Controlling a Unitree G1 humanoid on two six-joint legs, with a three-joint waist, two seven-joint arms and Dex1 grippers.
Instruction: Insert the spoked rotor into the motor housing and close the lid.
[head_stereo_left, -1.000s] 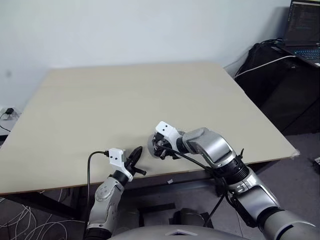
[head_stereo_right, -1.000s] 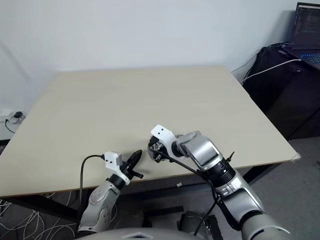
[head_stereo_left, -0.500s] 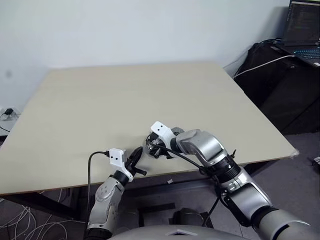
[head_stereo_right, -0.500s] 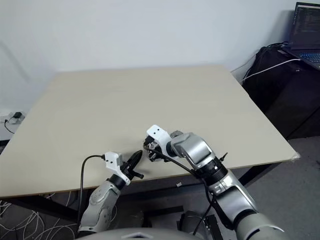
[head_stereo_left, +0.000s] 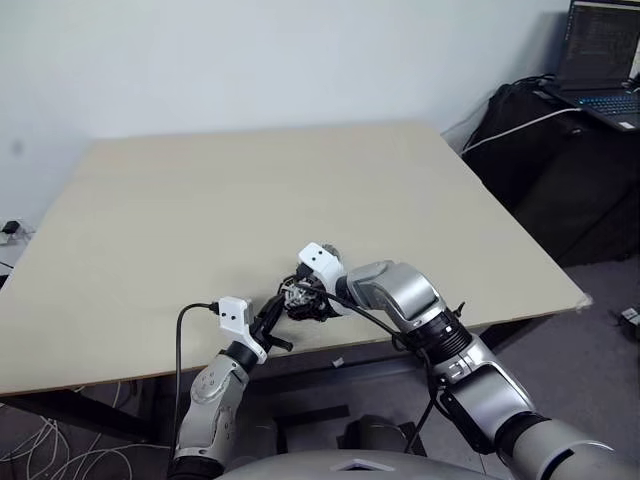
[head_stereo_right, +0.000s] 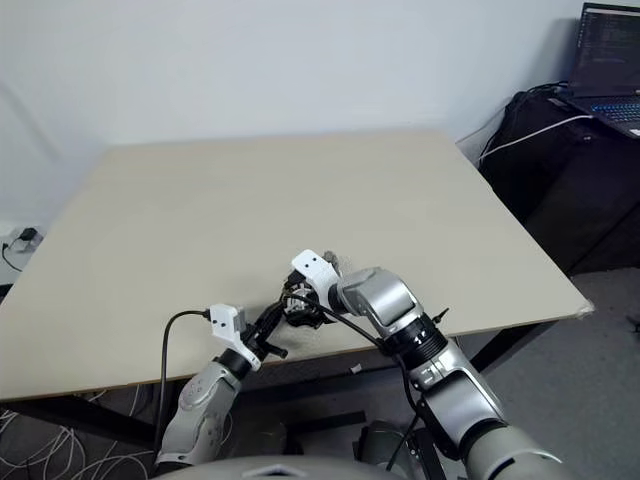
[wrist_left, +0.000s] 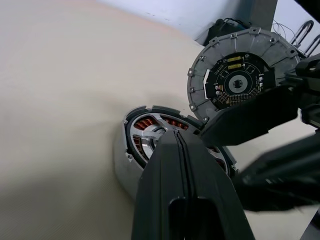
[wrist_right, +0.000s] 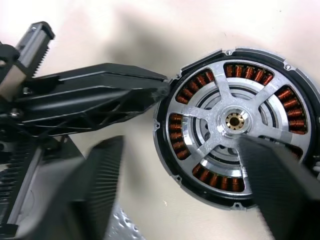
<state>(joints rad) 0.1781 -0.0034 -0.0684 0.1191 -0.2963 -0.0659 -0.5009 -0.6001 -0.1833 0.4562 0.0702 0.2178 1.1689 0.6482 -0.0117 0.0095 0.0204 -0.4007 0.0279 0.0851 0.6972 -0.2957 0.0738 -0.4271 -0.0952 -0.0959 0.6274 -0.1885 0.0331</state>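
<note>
Presently observed, near the front edge of the beige table (head_stereo_left: 200, 200): motor housing (wrist_right: 235, 125) lying flat, copper windings visible around the ring, with spoked rotor (wrist_right: 227, 120) seated inside it, silver spokes and brass-coloured hub facing up. Left gripper (head_stereo_left: 272, 312) pressed together, fingers (wrist_left: 182, 200) closed with nothing between them, tips resting against the housing's rim. Right gripper (head_stereo_left: 300, 300) spread wide, angled down over the housing, one finger (wrist_right: 95, 190) above it and the other off beside its rim, apart from the rotor. Lid (wrist_left: 245, 75) seen from the left wrist camera standing beyond the housing, inner face with circuit board exposed, beside the right gripper; hold on it cannot be confirmed. Laptop (head_stereo_left: 600, 60) at far right, off the table.
</note>
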